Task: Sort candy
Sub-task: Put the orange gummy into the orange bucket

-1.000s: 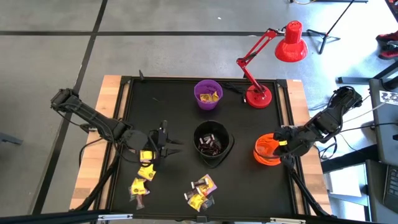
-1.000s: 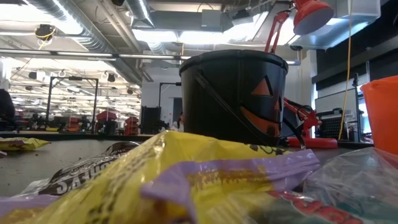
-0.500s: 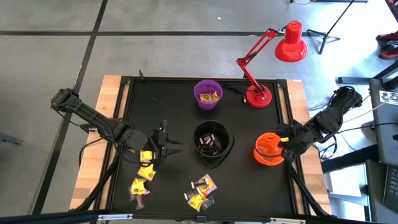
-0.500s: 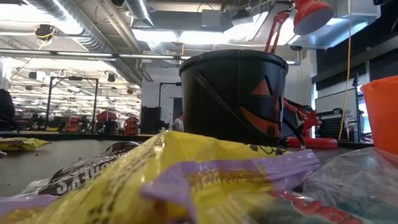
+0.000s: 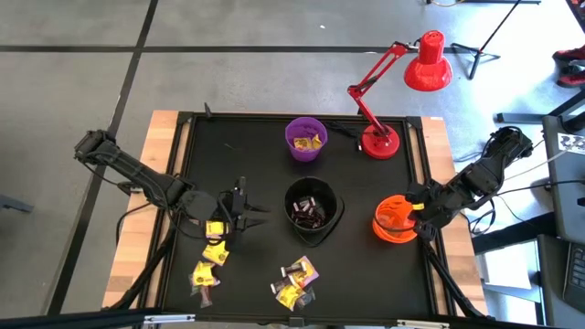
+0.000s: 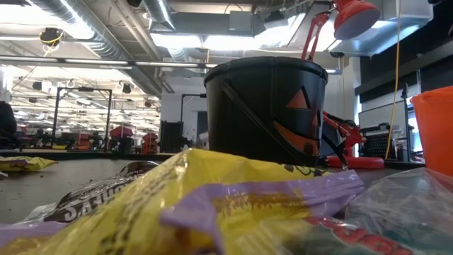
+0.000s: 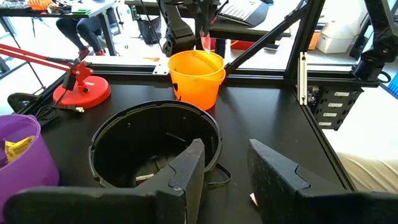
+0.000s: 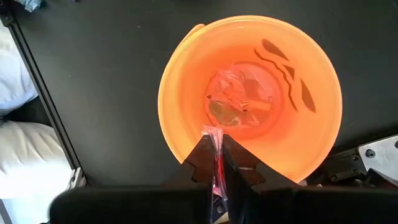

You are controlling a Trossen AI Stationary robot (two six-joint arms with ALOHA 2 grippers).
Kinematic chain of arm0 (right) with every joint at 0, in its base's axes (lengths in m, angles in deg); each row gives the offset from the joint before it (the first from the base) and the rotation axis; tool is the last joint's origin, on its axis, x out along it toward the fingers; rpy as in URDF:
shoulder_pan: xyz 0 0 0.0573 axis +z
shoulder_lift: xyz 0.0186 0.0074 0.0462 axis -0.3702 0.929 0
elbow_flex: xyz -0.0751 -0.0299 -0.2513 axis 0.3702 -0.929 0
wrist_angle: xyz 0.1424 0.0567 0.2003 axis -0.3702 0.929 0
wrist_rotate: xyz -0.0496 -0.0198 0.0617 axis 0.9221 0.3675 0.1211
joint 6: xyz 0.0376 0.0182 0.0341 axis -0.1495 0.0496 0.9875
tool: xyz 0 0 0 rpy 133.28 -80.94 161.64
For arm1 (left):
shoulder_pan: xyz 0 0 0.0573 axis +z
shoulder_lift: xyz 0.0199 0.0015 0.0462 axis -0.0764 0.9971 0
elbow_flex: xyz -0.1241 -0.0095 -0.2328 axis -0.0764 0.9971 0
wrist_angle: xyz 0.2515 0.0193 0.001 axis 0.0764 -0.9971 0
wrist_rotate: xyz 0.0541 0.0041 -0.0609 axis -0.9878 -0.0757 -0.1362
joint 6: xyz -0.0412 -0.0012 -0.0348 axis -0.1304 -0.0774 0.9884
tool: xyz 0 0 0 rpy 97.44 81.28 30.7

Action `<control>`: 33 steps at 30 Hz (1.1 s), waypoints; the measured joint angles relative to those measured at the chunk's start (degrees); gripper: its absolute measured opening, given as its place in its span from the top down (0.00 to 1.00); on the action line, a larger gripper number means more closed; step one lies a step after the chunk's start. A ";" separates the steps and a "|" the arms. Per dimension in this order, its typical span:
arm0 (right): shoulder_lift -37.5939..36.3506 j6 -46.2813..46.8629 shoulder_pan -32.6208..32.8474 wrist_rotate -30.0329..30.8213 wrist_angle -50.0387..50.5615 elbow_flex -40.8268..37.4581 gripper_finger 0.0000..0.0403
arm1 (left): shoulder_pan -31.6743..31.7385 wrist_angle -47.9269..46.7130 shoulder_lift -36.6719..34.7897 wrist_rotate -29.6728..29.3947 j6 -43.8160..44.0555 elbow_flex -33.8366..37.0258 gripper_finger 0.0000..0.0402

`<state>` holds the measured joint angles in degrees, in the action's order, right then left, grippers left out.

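Note:
Candy lies loose near the table's near edge: yellow pieces (image 5: 213, 252) and a mixed yellow, purple and dark heap (image 5: 296, 279), which fills the foreground of the low view (image 6: 212, 205). My left gripper (image 5: 245, 212) (image 7: 227, 177) is open, low over the table left of the black bowl (image 5: 311, 210), its fingers pointing at the bowl. My right gripper (image 5: 413, 212) (image 8: 217, 155) hovers over the orange bowl (image 5: 391, 221) (image 8: 249, 99), shut on a reddish candy (image 8: 215, 144). More clear and reddish wrappers lie on that bowl's floor (image 8: 239, 99). My right gripper pinches a reddish candy wrapper (image 8: 216, 142) between its two fingers, coming from above and pointing down. A small end of the wrapper sticks out past the fingertips (image 8: 204, 163). The piece is lifted clear, above the inside of the orange bowl near its rim.
The purple bowl (image 5: 306, 139) at the far side holds yellow candy. The black bowl (image 7: 155, 149) (image 6: 265, 106) holds dark pieces. A red desk lamp (image 5: 379, 142) stands at the far right corner. A raised black frame (image 5: 183, 174) edges the dark mat.

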<state>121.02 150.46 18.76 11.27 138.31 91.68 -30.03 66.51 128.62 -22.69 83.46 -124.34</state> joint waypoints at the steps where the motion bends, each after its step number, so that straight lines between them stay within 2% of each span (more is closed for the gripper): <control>1: 0.00 0.00 0.00 0.02 -0.18 0.00 0.97 | 0.02 0.00 0.00 0.00 0.00 0.00 0.72; 15: 0.02 0.00 -0.02 1.44 -1.16 0.00 0.97 | 0.00 0.02 0.00 -0.02 1.05 0.00 0.72; 26: 0.02 -2.25 0.00 -0.56 -3.79 0.00 0.96 | 0.00 0.02 0.00 -0.02 1.25 0.00 0.72; 29: 0.04 -9.00 0.00 -1.32 -5.91 0.00 0.92 | 0.00 0.02 0.02 -0.02 1.27 0.00 0.72; 33: 0.04 -13.48 0.00 -2.08 -6.81 0.00 0.79 | 0.00 0.02 0.02 -0.91 1.29 0.00 0.72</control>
<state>121.05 136.98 18.76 9.20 131.51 91.68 -30.03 66.54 128.64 -23.60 84.75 -124.34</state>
